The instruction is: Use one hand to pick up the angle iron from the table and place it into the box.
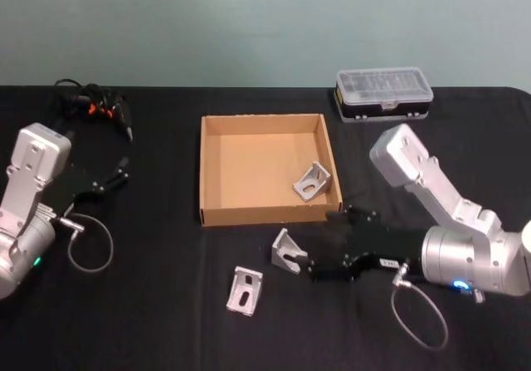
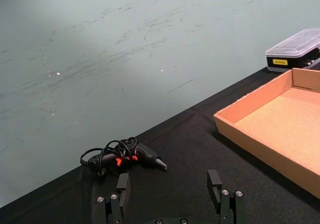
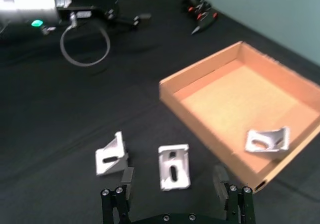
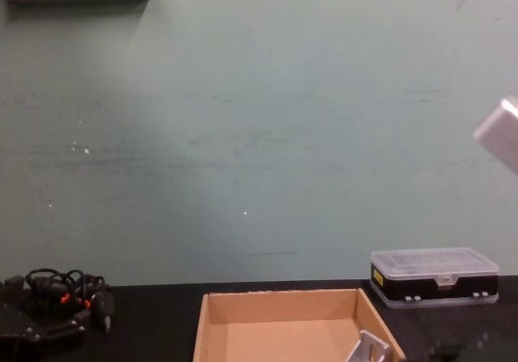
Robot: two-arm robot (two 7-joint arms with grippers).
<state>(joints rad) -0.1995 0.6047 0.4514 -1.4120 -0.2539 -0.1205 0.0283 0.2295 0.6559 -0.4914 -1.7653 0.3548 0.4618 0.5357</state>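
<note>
Right tool (image 1: 309,267) gapes beside 1 angle iron (image 1: 288,251) (label (image 2: 280,62) on case (image 1: 383,94) unreadable).

Table (image 1: 149,325), box (image 1: 265,215), angle iron (image 1: 246,290), second angle iron (image 1: 287,251), case (image 1: 383,94), perhaps tool (image 1: 98,105)

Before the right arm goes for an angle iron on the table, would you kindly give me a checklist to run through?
1. Right gripper jaws open: ok.
2. Nearer silver metal angle iron lined up between jaws: ok.
3. Jaws low enough to close on it: cannot tell.
4. Other silver angle iron apart from it: ok.
5. Shallow tan cardboard box has floor space left beside the angle iron in it: ok.
6. Left gripper parked far from the box: ok.
</note>
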